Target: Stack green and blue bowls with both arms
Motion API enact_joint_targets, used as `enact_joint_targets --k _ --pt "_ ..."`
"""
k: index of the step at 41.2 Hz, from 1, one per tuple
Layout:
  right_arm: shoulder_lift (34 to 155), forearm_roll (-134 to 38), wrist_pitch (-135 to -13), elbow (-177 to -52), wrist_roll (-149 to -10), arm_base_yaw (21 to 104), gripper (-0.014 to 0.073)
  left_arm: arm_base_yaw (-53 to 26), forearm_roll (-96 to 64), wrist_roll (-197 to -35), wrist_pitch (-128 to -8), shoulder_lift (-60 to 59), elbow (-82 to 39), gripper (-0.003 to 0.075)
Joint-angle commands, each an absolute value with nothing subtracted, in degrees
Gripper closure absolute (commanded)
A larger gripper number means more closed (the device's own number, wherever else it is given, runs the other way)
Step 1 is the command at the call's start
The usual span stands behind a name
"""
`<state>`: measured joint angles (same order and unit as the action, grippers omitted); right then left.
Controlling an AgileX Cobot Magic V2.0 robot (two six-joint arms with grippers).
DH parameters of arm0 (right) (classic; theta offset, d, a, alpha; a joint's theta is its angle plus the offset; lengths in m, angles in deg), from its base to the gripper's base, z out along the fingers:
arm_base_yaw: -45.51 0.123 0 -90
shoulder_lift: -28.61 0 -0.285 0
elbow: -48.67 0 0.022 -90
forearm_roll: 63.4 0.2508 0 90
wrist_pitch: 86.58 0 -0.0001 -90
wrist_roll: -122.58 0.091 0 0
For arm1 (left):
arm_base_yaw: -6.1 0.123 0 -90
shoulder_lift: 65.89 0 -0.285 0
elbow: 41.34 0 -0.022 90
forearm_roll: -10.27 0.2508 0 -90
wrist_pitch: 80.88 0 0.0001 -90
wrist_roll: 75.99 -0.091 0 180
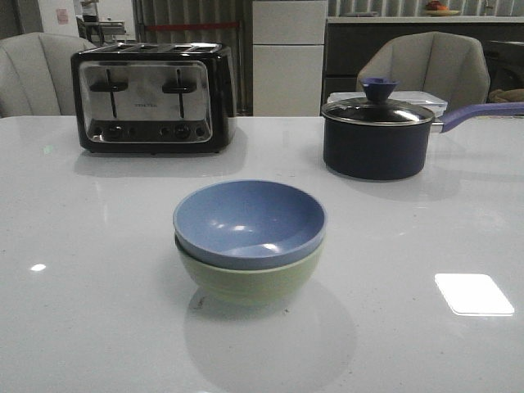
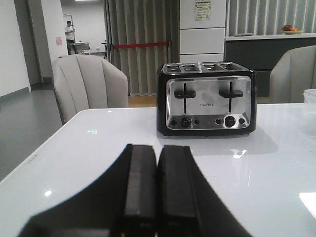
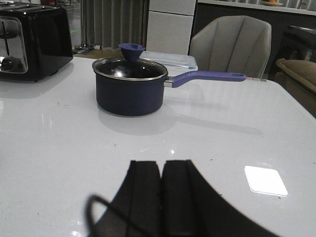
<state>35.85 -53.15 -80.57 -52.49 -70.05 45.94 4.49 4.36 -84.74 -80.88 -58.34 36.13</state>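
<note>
The dusty blue bowl (image 1: 249,219) sits nested inside the pale sage green bowl (image 1: 254,278) at the middle of the white table, nearer the front edge. Both stand upright. Neither arm shows in the front view. My left gripper (image 2: 157,150) is shut and empty, low over the table, facing the toaster. My right gripper (image 3: 162,165) is shut and empty, low over the table, facing the saucepan. The bowls do not show in either wrist view.
A black and chrome toaster (image 1: 152,97) stands at the back left. A dark navy lidded saucepan (image 1: 377,135) with a long handle stands at the back right, a clear container behind it. Grey chairs stand beyond the table's far edge.
</note>
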Motion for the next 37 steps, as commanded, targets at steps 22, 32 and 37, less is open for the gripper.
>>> enact_joint_targets --k 22,32,37 --pt "34.73 -65.86 -88.39 -52.71 -57.08 45.88 0.0541 4.33 3.91 -84.33 -85.58 -59.52 36.32 0.0627" --pt "34.73 -61.17 -88.38 -52.71 -61.63 45.88 0.0541 4.33 3.91 -84.33 -85.58 -59.52 36.32 0.0627" --pt "34.73 -61.21 -88.38 -52.71 -61.63 45.88 0.0541 4.33 3.91 -84.33 -85.58 -59.52 36.32 0.0627"
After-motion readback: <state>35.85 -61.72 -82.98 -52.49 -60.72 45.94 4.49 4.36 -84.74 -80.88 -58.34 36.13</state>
